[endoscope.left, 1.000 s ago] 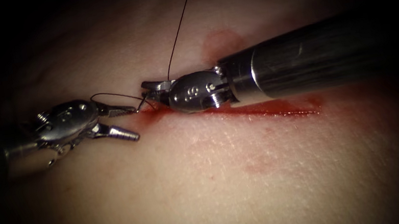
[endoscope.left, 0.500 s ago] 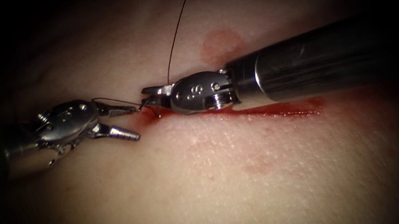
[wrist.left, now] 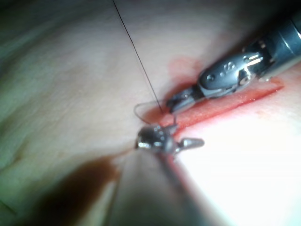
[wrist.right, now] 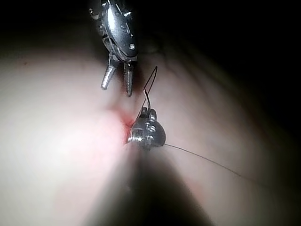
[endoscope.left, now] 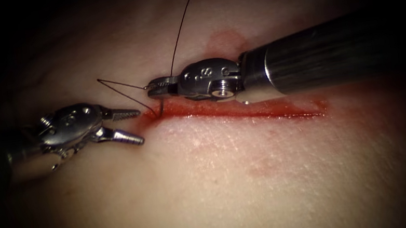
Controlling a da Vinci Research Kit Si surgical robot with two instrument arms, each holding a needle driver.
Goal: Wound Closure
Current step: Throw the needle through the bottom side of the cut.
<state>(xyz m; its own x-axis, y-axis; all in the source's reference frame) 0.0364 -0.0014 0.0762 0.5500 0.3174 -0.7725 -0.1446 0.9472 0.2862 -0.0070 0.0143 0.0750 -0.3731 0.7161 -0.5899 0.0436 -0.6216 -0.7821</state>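
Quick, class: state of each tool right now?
Left tool: open, holding nothing, left of the cut.
Right tool: shut on the thread at the cut's left end.

Right tool [endoscope.left: 154, 90]: polished metal head, glossy, bright glints; its shaft [endoscope.left: 321, 54] is darker metal with a smooth satin sheen. Left tool [endoscope.left: 130, 125]: shiny metal, jaw faces finely ridged. Thread [endoscope.left: 182, 25]: thin, dark, matt. Tissue [endoscope.left: 232, 178]: pale, soft, finely creased skin, faintly moist. Cut [endoscope.left: 244, 109]: wet, glossy red fluid along it.
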